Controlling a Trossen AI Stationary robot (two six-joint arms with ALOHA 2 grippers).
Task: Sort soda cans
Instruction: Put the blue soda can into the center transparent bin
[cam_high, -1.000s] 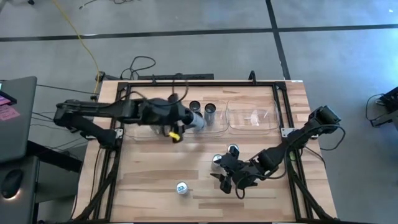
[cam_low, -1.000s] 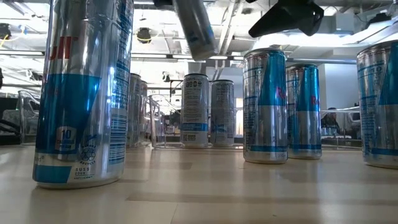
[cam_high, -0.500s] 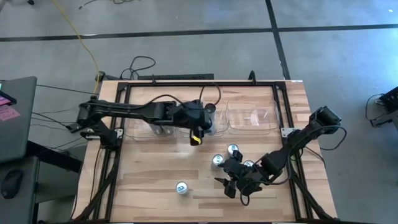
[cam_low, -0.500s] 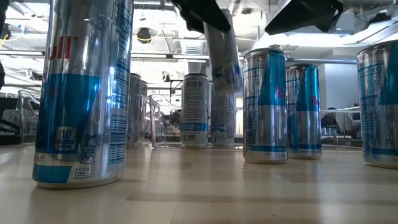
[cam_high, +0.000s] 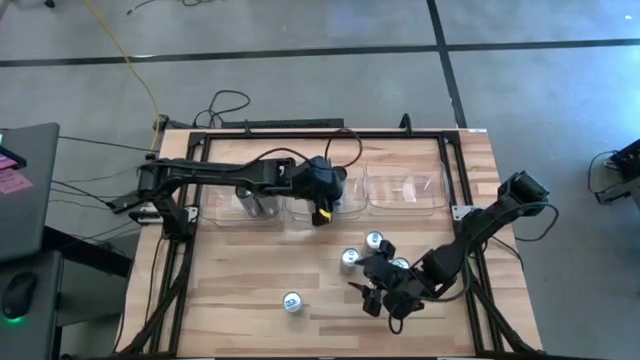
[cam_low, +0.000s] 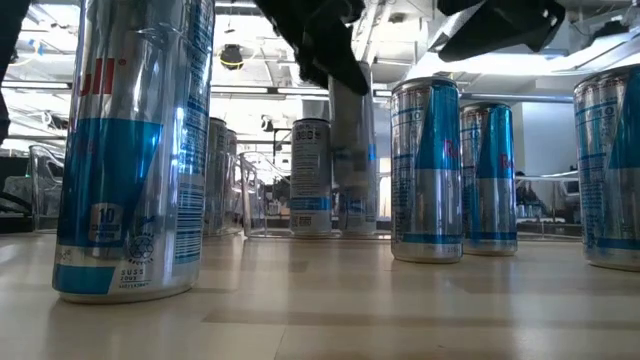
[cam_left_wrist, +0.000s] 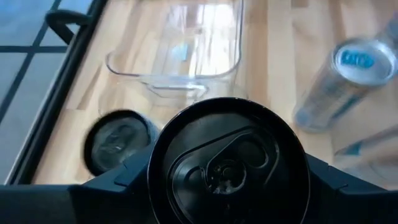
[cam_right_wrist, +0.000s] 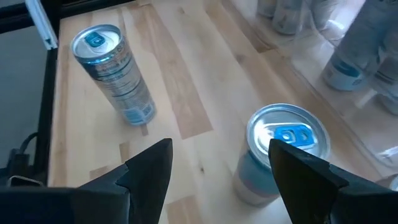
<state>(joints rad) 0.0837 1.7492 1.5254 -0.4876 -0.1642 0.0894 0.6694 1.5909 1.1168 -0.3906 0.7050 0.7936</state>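
My left gripper (cam_high: 326, 192) hangs over the middle clear bin (cam_high: 300, 212) at the table's far side, shut on a dark-topped soda can (cam_left_wrist: 227, 165). In the low view that can (cam_low: 352, 150) hangs nearly upright, its top well above another can (cam_low: 313, 178) beside it. A second dark-topped can (cam_left_wrist: 118, 140) stands in the bin next to it. My right gripper (cam_right_wrist: 224, 186) is open, higher than the can tops, over the table's near right. A blue-topped can (cam_right_wrist: 283, 155) stands just ahead of its fingers, untouched. Other blue-topped cans (cam_high: 290, 302) (cam_high: 348, 258) (cam_high: 374, 240) stand upright on the wood. My left gripper pinches the dark-topped can by its upper side wall (cam_left_wrist: 155, 180), one finger on each side, just below the rim. The fingers come from above, pointing down. The can hangs nearly upright over the bin; its base is clear of the bin floor.
Three clear bins line the far side; the right bin (cam_high: 405, 190) holds no cans, and the left one (cam_high: 245, 203) holds silvery cans. A black frame (cam_high: 455, 180) borders the table. A far blue-topped can (cam_right_wrist: 112, 74) stands toward the near left. Bare wood lies between the cans.
My left gripper has carried the dark-topped can toward the table's right, over the middle bin, and lowered it. The can has turned from tilted to nearly upright and sunk toward the bin. My right gripper has drifted slightly toward the near right.
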